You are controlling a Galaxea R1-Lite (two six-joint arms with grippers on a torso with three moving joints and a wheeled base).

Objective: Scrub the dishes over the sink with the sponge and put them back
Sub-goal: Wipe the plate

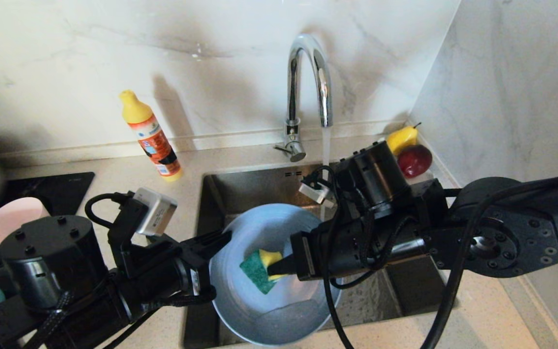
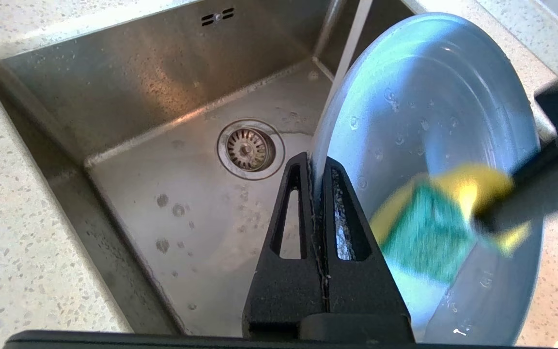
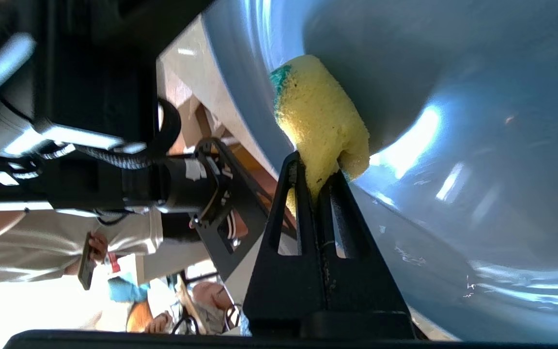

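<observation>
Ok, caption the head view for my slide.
Left gripper holds the grey-blue plate over the sink while the right gripper presses the sponge against it, tap running.

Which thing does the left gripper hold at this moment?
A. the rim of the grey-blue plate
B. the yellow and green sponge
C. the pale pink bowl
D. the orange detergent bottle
A: the left gripper is shut on the rim of the grey-blue plate, held tilted over the sink, while the right gripper holds the sponge against the plate's face.
</observation>
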